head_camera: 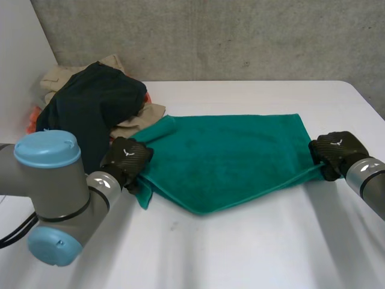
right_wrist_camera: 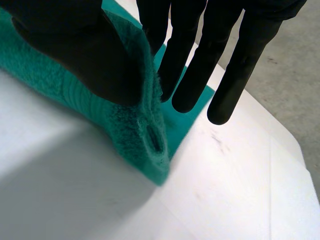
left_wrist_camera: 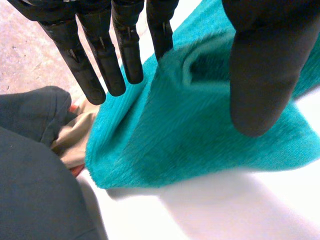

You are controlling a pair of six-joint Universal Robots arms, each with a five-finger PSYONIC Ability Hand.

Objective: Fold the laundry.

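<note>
We see the teal towel point(head_camera: 228, 156) lying across the middle of the white counter point(head_camera: 252, 253), doubled over itself. Our left hand point(head_camera: 126, 158) is open around its left edge, thumb and straight fingers apart. Our right hand point(head_camera: 337, 150) pinches its right corner between thumb and straight fingers, raised a little off the counter. Beside the left hand, a dark garment point(head_camera: 90, 108) lies heaped on beige clothes point(head_camera: 141, 117), which touch the towel's far left corner.

Most of orange cloth point(head_camera: 31, 122) buried under dark garment point(head_camera: 90, 108), teal towel point(head_camera: 228, 153) corner behind left hand point(head_camera: 126, 158), right arm point(head_camera: 370, 180) cropped
</note>
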